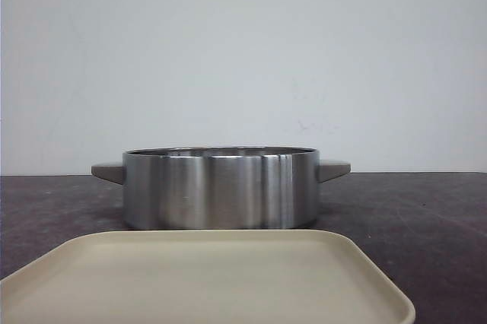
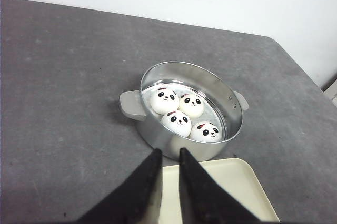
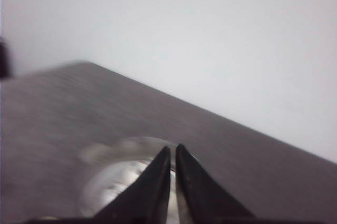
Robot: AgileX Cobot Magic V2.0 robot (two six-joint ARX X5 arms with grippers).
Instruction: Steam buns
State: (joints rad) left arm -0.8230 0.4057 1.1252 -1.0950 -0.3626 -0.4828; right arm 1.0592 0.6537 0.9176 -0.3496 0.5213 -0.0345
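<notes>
A brushed stainless-steel steamer pot (image 1: 221, 189) with two stubby grey side handles stands on a dark, matte, faintly speckled table (image 1: 426, 217), a plain white wall (image 1: 243, 50) behind it. Seen level from the front, its straight, streaky-reflective wall hides whatever lies inside. Just in front of it lies a beige tray (image 1: 205, 278) of smooth matte plastic with rounded corners, bare on the surface that shows and cut off by the lower edge of the picture.

From above, at the left wrist, the pot's contents come clear: four glossy white dome-shaped buns (image 2: 184, 117), each with a panda face of black oval eyes, small nose and smile, sit packed together on the pot's shiny floor, touching or nearly so. The left gripper (image 2: 169, 153) hangs over the near rim of the pot and the tray's far edge, its black tapered fingers (image 2: 149, 174) apart by a narrow gap, holding nothing.

The right wrist view is blurred. The right gripper (image 3: 173, 149) shows black pointed fingers (image 3: 158, 176) almost pressed together, only a thin slit between them and nothing gripped. Beneath them the pot is a smeared silvery round shape; its contents cannot be made out there.
</notes>
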